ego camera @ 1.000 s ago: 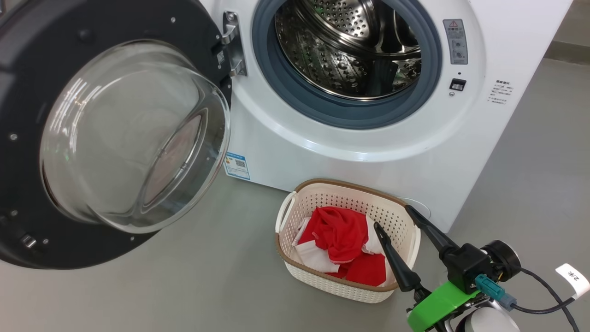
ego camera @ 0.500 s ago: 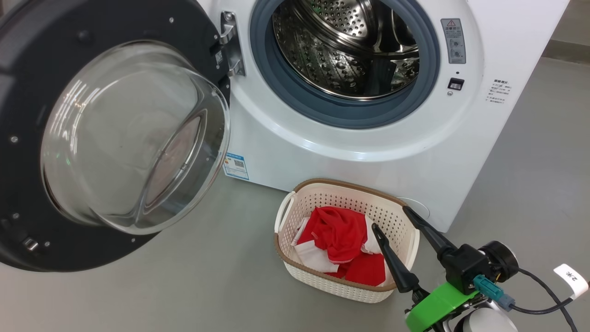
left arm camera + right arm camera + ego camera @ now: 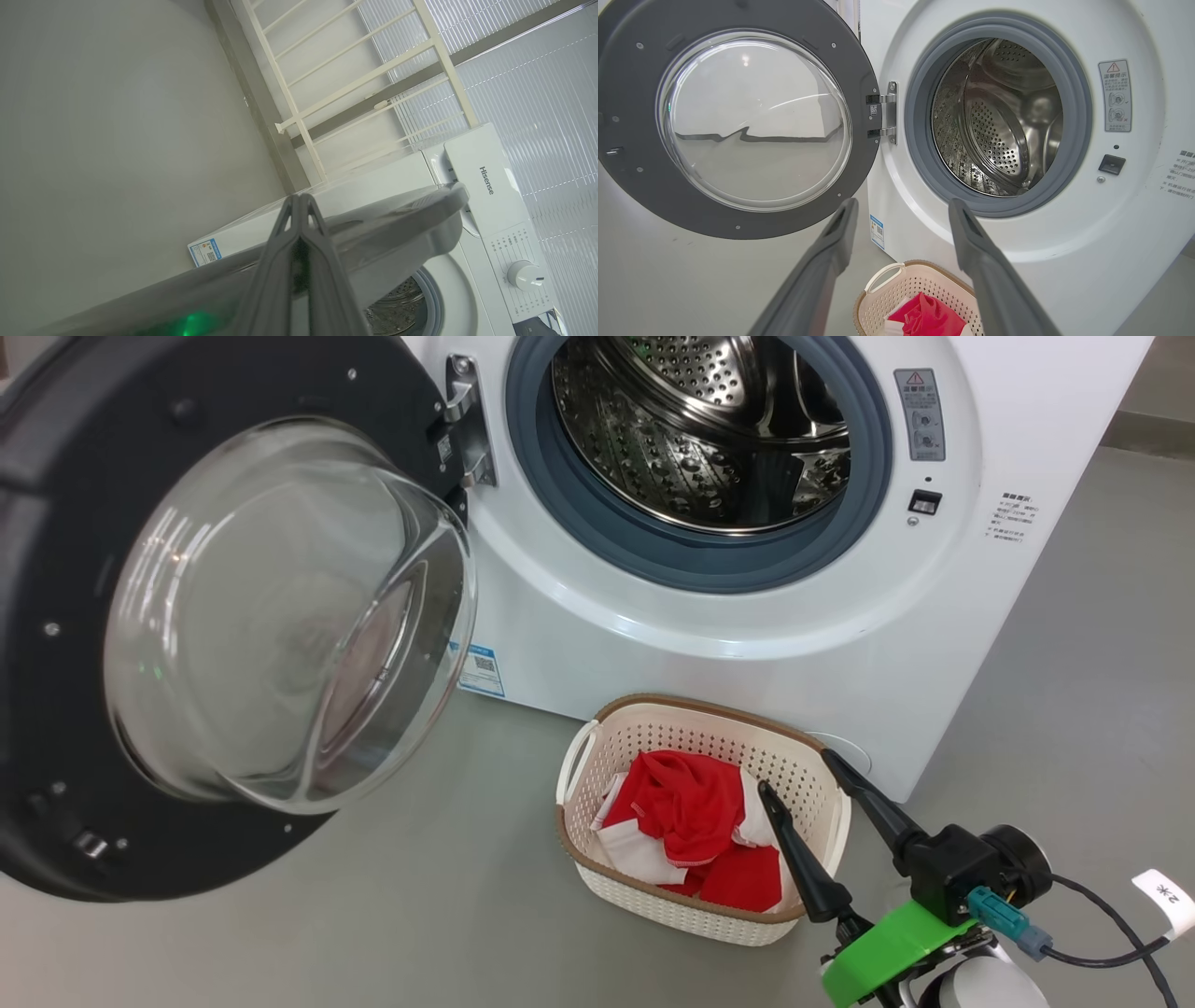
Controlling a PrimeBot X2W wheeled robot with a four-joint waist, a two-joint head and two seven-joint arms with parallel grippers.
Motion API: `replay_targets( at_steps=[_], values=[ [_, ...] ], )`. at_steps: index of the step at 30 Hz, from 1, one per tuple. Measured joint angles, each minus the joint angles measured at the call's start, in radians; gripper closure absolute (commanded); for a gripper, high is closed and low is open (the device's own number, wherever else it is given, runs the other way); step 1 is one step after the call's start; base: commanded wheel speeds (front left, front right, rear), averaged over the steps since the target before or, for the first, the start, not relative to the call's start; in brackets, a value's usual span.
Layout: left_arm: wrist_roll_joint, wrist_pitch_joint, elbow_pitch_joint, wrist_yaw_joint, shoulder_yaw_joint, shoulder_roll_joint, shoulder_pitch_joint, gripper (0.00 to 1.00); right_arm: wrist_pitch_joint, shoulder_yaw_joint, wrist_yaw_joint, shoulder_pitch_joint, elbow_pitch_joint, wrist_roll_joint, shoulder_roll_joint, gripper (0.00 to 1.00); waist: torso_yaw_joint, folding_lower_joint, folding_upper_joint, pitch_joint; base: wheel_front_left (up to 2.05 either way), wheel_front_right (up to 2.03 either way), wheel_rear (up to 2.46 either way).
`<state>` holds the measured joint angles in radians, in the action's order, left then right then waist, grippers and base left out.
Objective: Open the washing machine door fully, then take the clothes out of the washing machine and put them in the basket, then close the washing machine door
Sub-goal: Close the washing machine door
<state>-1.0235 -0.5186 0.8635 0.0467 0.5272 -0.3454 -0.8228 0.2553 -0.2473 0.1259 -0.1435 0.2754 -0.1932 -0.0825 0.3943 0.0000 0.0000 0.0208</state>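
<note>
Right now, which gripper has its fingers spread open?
The right gripper, near the basket: its fingers stand wide apart, while those of the left gripper are pressed together.

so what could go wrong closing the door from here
1. The left gripper is shut, its fingers lying along the smooth outer face of the washing machine door. A push from there might slide off.
2. The right gripper hangs open over the basket, close in front of the washing machine. The swinging door's lower rim could clip it.
</note>
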Motion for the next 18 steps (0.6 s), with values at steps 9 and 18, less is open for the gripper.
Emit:
replay_targets(
  at_steps=[9,18],
  values=[
    [-0.044,-0.056,-0.140,0.016,0.008,0.075,0.087,1.00,0.000,0.016,0.000,0.000,0.000,-0.035,0.015,0.00,-0.003,0.0000,0.0000,0.005,0.00,0.00,0.00],
    [-0.076,-0.106,-0.340,-0.023,0.008,0.173,0.176,1.00,0.000,0.043,0.000,0.000,0.000,-0.036,0.019,0.00,-0.001,0.0000,0.0000,0.010,0.00,0.00,0.00]
  ],
)
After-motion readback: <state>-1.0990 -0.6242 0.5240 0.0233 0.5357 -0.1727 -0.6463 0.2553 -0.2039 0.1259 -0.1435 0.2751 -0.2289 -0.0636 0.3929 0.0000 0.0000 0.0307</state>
